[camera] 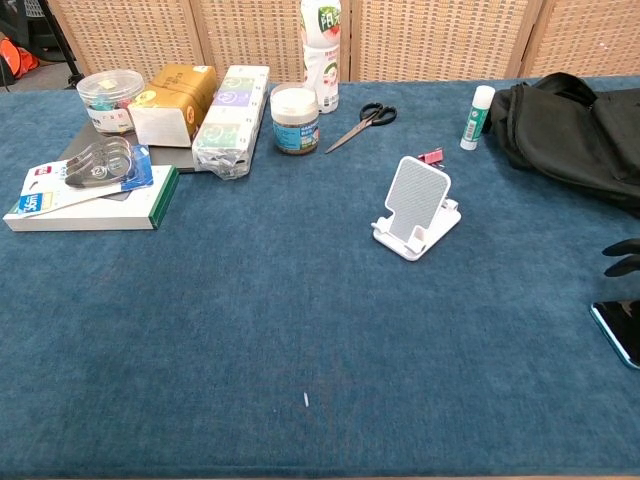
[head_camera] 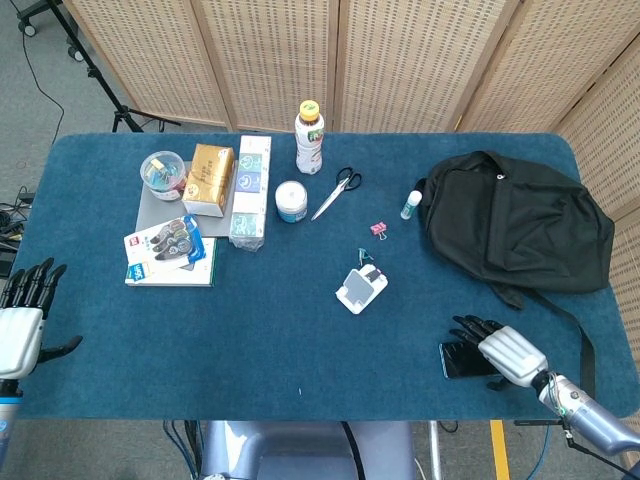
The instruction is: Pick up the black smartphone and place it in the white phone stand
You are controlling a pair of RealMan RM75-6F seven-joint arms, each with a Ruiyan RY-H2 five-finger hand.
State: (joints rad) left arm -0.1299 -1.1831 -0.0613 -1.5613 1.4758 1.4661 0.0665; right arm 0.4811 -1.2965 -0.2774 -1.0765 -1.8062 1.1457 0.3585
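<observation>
The black smartphone [head_camera: 460, 360] lies flat near the table's front right edge; the chest view shows only its corner [camera: 620, 331] at the right border. My right hand [head_camera: 500, 348] hovers over the phone's right part with fingers spread, covering that end; its dark fingertips [camera: 622, 257] show at the chest view's right edge. The white phone stand [head_camera: 360, 289] [camera: 416, 210] sits empty mid-table, well left of the phone. Off the table's front left corner, my left hand [head_camera: 20, 325] is open and holds nothing.
A black backpack [head_camera: 515, 218] fills the back right, its strap trailing toward my right hand. Scissors [head_camera: 337, 192], a pink clip [head_camera: 378, 229], a glue stick [head_camera: 411, 205], a bottle [head_camera: 309, 138], a jar [head_camera: 291, 201] and boxes [head_camera: 210, 180] stand at the back and left.
</observation>
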